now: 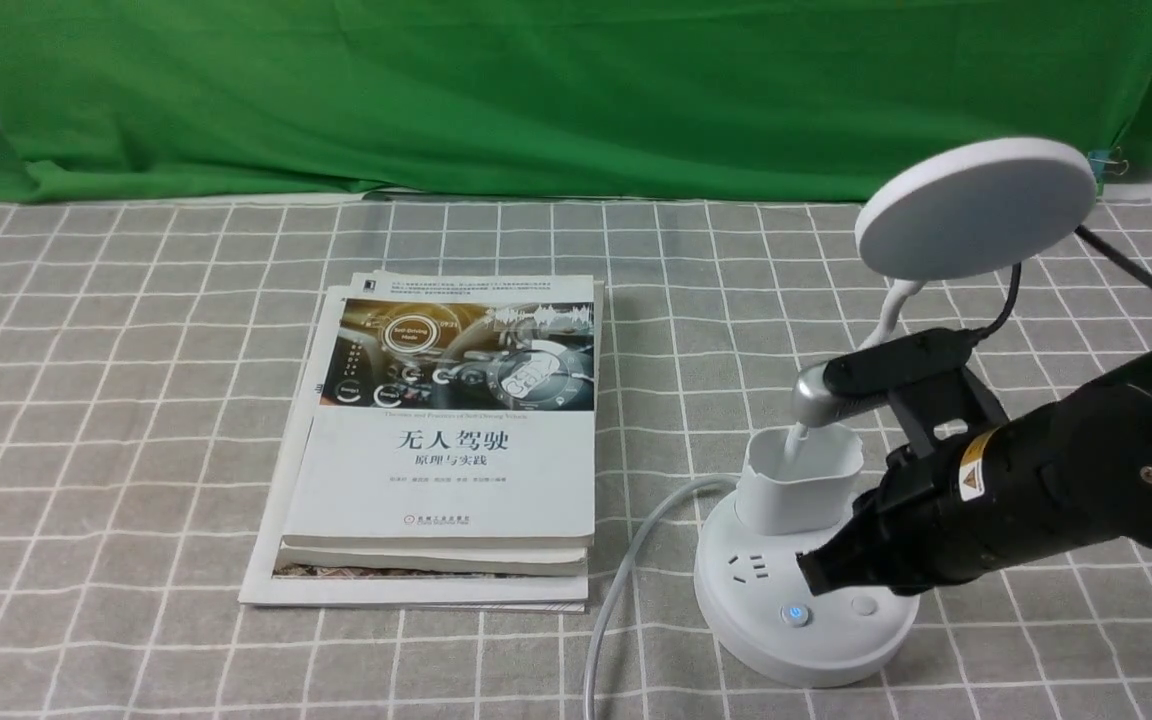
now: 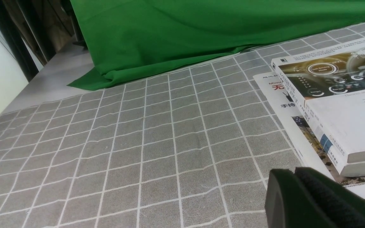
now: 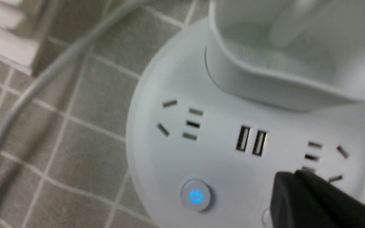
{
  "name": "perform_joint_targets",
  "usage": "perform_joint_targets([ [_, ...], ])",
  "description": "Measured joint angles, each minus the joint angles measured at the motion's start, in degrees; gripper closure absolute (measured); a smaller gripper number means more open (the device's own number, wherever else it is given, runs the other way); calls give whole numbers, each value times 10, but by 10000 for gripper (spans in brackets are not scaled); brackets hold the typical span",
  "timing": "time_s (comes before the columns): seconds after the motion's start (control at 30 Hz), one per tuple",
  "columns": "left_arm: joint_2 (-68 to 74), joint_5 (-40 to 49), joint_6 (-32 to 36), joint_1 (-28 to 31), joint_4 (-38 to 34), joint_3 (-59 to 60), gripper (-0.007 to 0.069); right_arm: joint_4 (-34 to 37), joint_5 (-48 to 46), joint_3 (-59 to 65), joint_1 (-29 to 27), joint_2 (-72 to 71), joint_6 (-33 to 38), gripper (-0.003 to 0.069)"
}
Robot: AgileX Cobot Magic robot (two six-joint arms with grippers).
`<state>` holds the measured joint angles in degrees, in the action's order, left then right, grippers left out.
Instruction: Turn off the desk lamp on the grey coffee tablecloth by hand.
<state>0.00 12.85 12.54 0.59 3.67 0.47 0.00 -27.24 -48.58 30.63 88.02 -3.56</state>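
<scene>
Now, front view: the desk lamp [image 1: 796, 495] stands near right on the grey coffee tablecloth [image 1: 136, 400] covering the desk, beside stacked books [image 1: 456, 470]; the right hand [image 1: 816, 570] hovers low over its round base. A short vertical press, tip centred on the button, should keep the smooth plastic base from sliding on the woven cloth. Left wrist view: left fingers [image 2: 322, 196] pressed together, empty, over the gridded cloth. Right wrist view: right fingers [image 3: 312, 202], closed and empty, hang just beside the glossy blue-lit power button [image 3: 196, 195].
</scene>
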Motion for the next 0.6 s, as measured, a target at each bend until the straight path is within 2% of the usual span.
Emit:
perform_joint_targets([
  [0.13,0,0,0,0,0,0,606,0,48,0,0,-25,7,622],
  [0.2,0,0,0,0,0,0,606,0,38,0,-1,-33,16,622],
  [0.27,0,0,0,0,0,0,606,0,-25,4,-10,-49,44,625],
  [0.37,0,0,0,0,0,0,606,3,-84,36,-50,-79,61,625],
  [0.43,0,0,0,0,0,0,606,6,-90,63,-82,-109,61,625],
  [0.47,0,0,0,0,0,0,606,8,-90,71,-86,-119,60,625],
  [0.53,0,0,0,0,0,0,606,34,-64,126,-128,-199,74,625],
  [0.6,0,0,0,0,0,0,606,58,-27,162,-136,-265,96,625],
])
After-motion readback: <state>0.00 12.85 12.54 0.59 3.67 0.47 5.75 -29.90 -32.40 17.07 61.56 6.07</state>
